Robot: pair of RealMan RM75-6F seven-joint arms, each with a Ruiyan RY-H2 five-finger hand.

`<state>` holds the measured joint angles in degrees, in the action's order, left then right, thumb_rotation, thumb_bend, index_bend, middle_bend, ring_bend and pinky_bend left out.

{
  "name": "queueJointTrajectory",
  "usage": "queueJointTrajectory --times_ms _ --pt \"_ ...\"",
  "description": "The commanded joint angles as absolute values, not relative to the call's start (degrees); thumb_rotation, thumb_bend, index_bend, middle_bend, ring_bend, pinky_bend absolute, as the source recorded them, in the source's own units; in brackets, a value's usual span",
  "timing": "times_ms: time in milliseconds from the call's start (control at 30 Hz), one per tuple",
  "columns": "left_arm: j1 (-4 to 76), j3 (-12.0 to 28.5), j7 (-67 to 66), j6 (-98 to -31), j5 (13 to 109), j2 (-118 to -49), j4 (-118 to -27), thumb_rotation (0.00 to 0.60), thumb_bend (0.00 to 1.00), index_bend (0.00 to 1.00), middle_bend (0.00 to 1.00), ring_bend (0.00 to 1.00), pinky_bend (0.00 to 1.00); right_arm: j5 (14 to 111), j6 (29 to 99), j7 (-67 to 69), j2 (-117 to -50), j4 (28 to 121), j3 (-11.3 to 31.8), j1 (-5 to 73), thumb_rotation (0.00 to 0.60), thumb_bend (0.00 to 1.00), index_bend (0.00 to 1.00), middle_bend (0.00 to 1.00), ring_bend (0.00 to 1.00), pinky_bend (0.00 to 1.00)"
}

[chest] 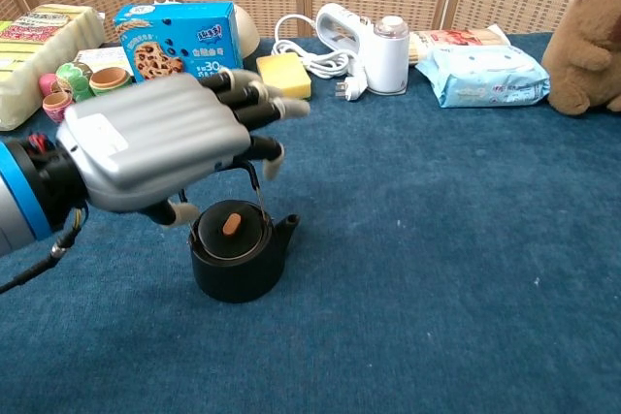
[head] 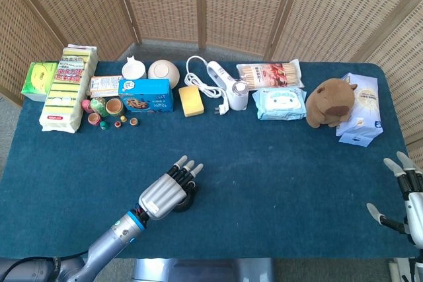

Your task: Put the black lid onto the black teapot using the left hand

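Observation:
The black teapot [chest: 239, 266] stands on the blue table near its front edge, spout to the right, its thin wire handle upright. The black lid [chest: 231, 232] with a small orange knob sits on the pot's mouth. My left hand [chest: 155, 147] hovers just above and to the left of the pot, fingers apart, holding nothing. In the head view the left hand [head: 165, 192] covers most of the teapot [head: 187, 203]. My right hand [head: 406, 203] hovers over the table's right front corner with its fingers spread and empty.
Along the back stand a blue cookie box [chest: 177, 38], nesting dolls [chest: 70, 84], a yellow sponge [chest: 283, 78], a white device with its cord [chest: 367, 44], a wipes pack [chest: 485, 73] and a brown plush [chest: 587, 41]. A wicker screen rises behind the table.

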<state>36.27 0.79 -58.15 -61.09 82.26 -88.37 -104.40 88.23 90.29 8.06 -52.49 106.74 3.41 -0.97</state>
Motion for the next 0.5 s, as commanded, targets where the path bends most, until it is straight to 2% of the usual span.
queueJointTrajectory --times_ms 33,200,500 --pt "36.12 1.49 -57.52 -62.48 83.36 -87.48 -105.07 0.6 0.21 0.31 0.0 0.0 0.04 88.35 90.12 7.88 -52.57 106.76 3.34 -0.89 0.6 0.24 0.12 0.0 0.0 0.0" --pt "36.76 2.27 -57.32 -61.82 82.44 -88.15 -103.97 0.6 0.21 0.31 0.0 0.0 0.04 88.66 89.9 7.18 -52.81 106.77 3.16 -0.78 0.6 0.24 0.12 0.0 0.0 0.0" --pt "38.71 3.85 -58.95 -59.79 79.05 -93.41 -99.57 0.6 0.21 0.31 0.0 0.0 0.04 88.28 90.05 7.61 -52.76 106.54 3.39 -0.79 0.6 0.24 0.12 0.0 0.0 0.0"
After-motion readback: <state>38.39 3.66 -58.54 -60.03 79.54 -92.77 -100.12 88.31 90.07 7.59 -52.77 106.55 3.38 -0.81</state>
